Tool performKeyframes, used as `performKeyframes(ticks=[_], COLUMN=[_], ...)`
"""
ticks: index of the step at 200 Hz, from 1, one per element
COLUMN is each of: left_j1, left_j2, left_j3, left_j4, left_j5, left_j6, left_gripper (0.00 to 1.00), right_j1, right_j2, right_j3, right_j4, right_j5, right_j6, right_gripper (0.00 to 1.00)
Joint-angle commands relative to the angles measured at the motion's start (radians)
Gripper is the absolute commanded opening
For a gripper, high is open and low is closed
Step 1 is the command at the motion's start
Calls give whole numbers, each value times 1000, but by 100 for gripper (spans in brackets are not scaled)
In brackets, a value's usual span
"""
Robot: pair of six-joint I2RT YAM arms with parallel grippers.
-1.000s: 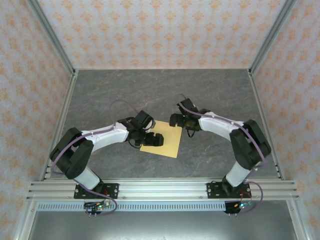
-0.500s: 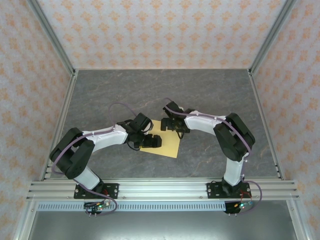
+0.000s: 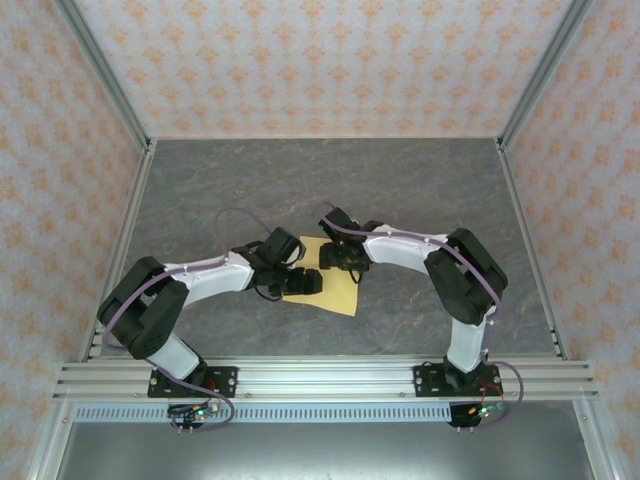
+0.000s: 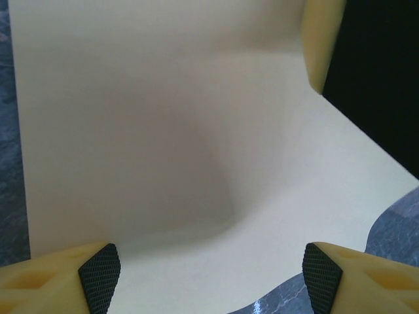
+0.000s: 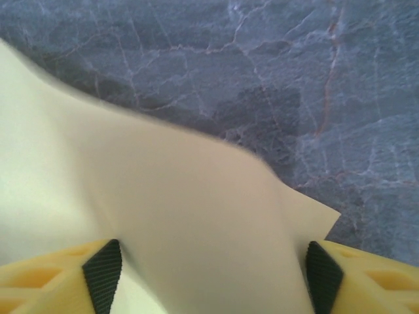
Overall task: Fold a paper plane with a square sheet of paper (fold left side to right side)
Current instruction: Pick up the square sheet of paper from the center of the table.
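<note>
The square sheet of paper [image 3: 340, 293] is plain yellow and lies on the grey table between the two arms. My left gripper [image 3: 308, 281] rests on its left part. In the left wrist view the paper [image 4: 163, 131] runs under the left gripper [image 4: 209, 281], whose jaws stand wide apart and open. My right gripper [image 3: 338, 262] sits on the sheet's far edge. In the right wrist view the paper [image 5: 196, 216] bulges up in a hump between the spread pads [image 5: 101, 275] of the right gripper [image 5: 213, 278]. A right finger [image 4: 321, 39] shows beyond the sheet.
The grey marbled table [image 3: 420, 190] is ringed by patterned walls and metal corner posts [image 3: 110, 85]. An aluminium rail [image 3: 320, 378] carries both arm bases at the near edge. A purple cable [image 3: 235, 212] loops over the left arm.
My right gripper has swung left onto the sheet's far edge and its jaws have narrowed. The paper has buckled upward there. The left gripper has stayed on the sheet, closing slightly.
</note>
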Motion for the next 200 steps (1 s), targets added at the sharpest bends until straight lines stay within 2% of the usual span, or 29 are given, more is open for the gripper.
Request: performKeyframes(ticks=[1, 50, 82, 109, 131, 169, 200], left_j1=[2, 52, 134, 224, 307, 440, 473], left_j2=[-34, -143, -253, -334, -392, -480, -514], left_j3=[-23, -21, -41, -63, -80, -85, -49], left_j4=[29, -7, -59, -76, -56, 11, 81], left_j5=[-7, -4, 18, 72, 149, 311, 459], left_j6=[-13, 0, 24, 35, 32, 32, 55], left_gripper=[77, 78, 80, 81, 82, 84, 89], right_j1=[26, 27, 12, -20, -66, -198, -318], right_j2=[17, -7, -36, -89, -162, -331, -478], right_j3=[14, -1, -27, -75, -138, -268, -291], right_j4=[-33, -10, 40, 121, 219, 431, 448], right_j5=[-105, -110, -163, -249, -348, -621, -810], right_j6=[12, -1, -15, -24, -37, -45, -108], right_gripper=[68, 48, 37, 33, 29, 29, 29])
